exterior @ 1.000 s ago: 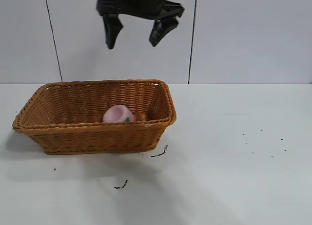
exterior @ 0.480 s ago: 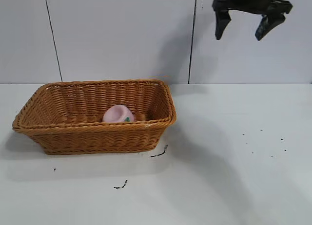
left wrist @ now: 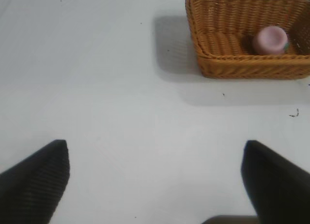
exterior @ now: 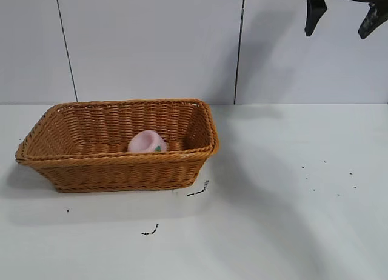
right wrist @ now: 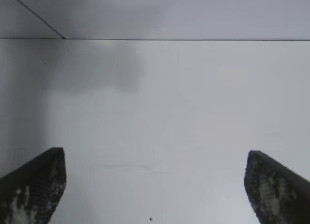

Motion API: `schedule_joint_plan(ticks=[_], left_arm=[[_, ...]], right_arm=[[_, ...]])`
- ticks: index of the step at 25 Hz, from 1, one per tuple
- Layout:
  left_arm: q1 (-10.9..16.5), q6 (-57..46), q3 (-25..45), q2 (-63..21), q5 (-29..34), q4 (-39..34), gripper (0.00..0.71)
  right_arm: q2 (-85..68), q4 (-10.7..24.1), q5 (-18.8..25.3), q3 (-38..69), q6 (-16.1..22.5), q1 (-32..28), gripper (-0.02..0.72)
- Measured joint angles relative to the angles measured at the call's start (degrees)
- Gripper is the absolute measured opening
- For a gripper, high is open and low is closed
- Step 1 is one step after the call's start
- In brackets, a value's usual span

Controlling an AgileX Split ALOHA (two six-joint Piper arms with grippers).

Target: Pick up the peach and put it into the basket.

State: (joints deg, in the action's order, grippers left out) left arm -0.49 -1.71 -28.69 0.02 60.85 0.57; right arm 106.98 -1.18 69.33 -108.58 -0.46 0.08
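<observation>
The pale-pink peach [exterior: 147, 141] lies inside the orange-brown wicker basket [exterior: 121, 159], near its front wall and right of centre. Both also show far off in the left wrist view, the peach [left wrist: 270, 40] in the basket [left wrist: 242, 58]. My right gripper [exterior: 342, 16] hangs open and empty high at the top right, well away from the basket. In its wrist view the right gripper [right wrist: 154, 153] has only bare table between its fingers. My left gripper [left wrist: 155, 146] is open and empty over bare table, out of the exterior view.
The basket stands on a white table [exterior: 273, 231] at the left. Small black scraps [exterior: 199, 189] lie in front of it, and fine dark specks [exterior: 327, 177] at the right. A grey panelled wall [exterior: 151, 43] closes the back.
My right gripper has swung from above the basket to the right and upward, open and empty all the while. The peach and the basket have not moved.
</observation>
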Motion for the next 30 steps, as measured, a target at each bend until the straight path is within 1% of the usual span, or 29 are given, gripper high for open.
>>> schedule_joint_plan(ticks=[3, 15, 17, 20, 22, 27, 30], left_arm=[[0.0, 0.0, 0.0, 0.0, 0.0, 0.0, 0.693], [0.0, 0.0, 0.0, 0.0, 0.0, 0.0, 0.693], [0.0, 0.0, 0.0, 0.0, 0.0, 0.0, 0.693], [0.0, 0.0, 0.0, 0.0, 0.0, 0.0, 0.693], [0.0, 0.0, 0.0, 0.0, 0.0, 0.0, 0.693], [0.0, 0.0, 0.0, 0.0, 0.0, 0.0, 0.693], [0.0, 0.0, 0.0, 0.0, 0.0, 0.0, 0.693]], right_arm=[[-10.4, -0.1, 0.0, 11.1, 0.0, 0.1, 0.696], [-55.9, -0.1, 0.1, 61.8, -0.9, 0.1, 0.696], [-63.8, -0.1, -1.5, 68.7, -0.9, 0.1, 0.696], [-76.4, -0.3, -6.5, 75.9, -0.6, 0.1, 0.696], [-84.5, -0.4, -8.6, 79.1, -0.4, 0.1, 0.696], [-98.5, -0.4, -10.3, 80.0, -0.2, 0.1, 0.696], [-104.6, -0.4, -10.4, 80.1, -0.2, 0.1, 0.696]])
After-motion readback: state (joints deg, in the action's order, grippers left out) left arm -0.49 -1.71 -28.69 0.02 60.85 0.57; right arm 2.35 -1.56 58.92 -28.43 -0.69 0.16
